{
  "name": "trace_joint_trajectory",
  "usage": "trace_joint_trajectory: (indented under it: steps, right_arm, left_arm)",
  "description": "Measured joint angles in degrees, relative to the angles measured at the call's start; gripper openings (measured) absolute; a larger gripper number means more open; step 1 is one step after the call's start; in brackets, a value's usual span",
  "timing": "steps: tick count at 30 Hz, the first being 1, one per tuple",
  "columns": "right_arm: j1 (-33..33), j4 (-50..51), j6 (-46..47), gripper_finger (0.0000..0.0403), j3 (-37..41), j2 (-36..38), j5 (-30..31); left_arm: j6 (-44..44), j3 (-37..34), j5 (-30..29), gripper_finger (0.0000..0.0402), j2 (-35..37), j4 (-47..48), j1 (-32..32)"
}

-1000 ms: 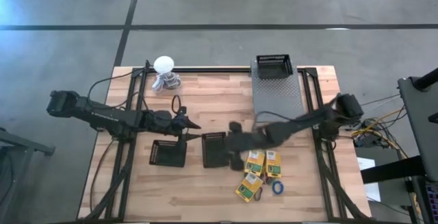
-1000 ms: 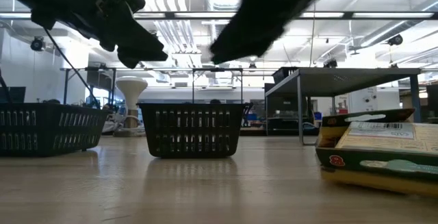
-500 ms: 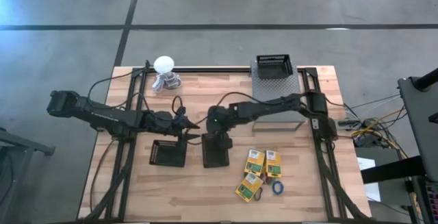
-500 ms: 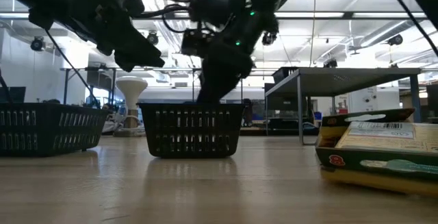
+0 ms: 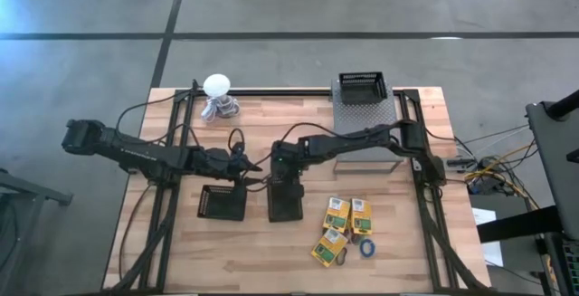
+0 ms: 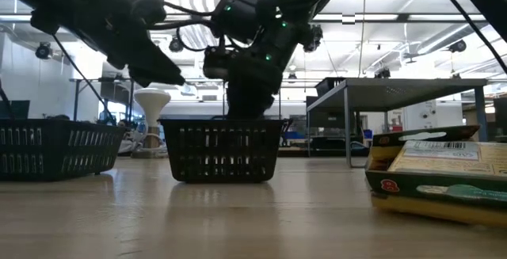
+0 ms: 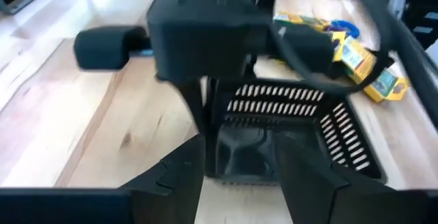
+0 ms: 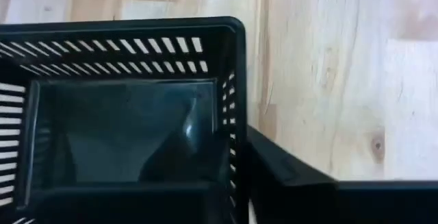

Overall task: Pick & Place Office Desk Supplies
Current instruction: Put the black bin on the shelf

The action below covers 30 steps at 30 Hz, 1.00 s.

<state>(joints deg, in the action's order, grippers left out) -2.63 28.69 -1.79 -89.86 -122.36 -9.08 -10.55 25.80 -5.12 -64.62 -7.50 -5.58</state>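
Observation:
Three yellow-and-green boxes and small rings lie flat on the table at the near right. A black slotted basket stands on its base at the table's middle. My right gripper reaches down to this basket's far end and is shut on its wall. My left gripper hovers open just left of that basket, above bare wood, holding nothing. Its fingers frame the basket. My right gripper has a wall of the middle basket, near a corner, between its fingers. One finger stands outside the wall and the other inside the basket. The fingers come from above, pointing down. The basket stands on the table.
A second black basket stands left of the middle one. A third sits on a metal plate at the far edge. A white ball-topped object stands far left. Bare wood lies along the near edge.
My right gripper has swung from beside the boxes toward the table's left, then come down into the far end of the middle basket. The basket and the boxes have stayed where they were.

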Motion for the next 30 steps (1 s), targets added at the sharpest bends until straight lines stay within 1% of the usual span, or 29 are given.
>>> trace_joint_trajectory:
  steps: [5,8,10,12,15,18,21,24,30]
  right_arm:
    - [0.6,1.7,7.5,0.0011,1.2,1.5,0.1]
    - [1.2,2.2,10.7,0.0010,2.3,2.1,0.2]
    - [1.7,2.3,10.9,0.0010,3.0,3.0,0.9]
    - [2.3,2.0,10.9,0.0010,3.2,3.6,3.1]
    - [3.2,2.3,9.9,0.0010,4.6,5.3,3.7]
    - [4.1,1.7,10.8,0.0009,7.2,8.2,4.0]
    - [4.6,-1.9,14.6,0.0009,10.9,12.6,5.4]
    - [4.5,-5.4,20.1,0.0009,16.1,18.7,8.7]
    - [4.5,-5.7,30.9,0.0009,27.0,35.3,23.0]
  left_arm:
    - [-0.5,0.0,-2.4,0.0177,0.0,2.3,0.0]
    - [-0.2,0.0,-2.7,0.0177,0.0,3.5,-0.1]
    - [0.5,0.0,-2.7,0.0177,0.0,4.0,-0.5]
    - [1.3,0.0,-2.7,0.0177,0.0,4.8,-0.8]
    - [1.5,0.0,-3.2,0.0177,0.0,5.7,-0.9]
    - [1.5,0.0,-5.8,0.0177,0.0,6.5,-0.9]
    - [1.1,0.0,-9.5,0.0177,0.0,6.7,-0.9]
    - [-0.2,0.0,-12.2,0.0177,0.0,6.7,-0.9]
    - [-3.3,-0.5,-15.0,0.0177,0.0,5.4,-0.9]
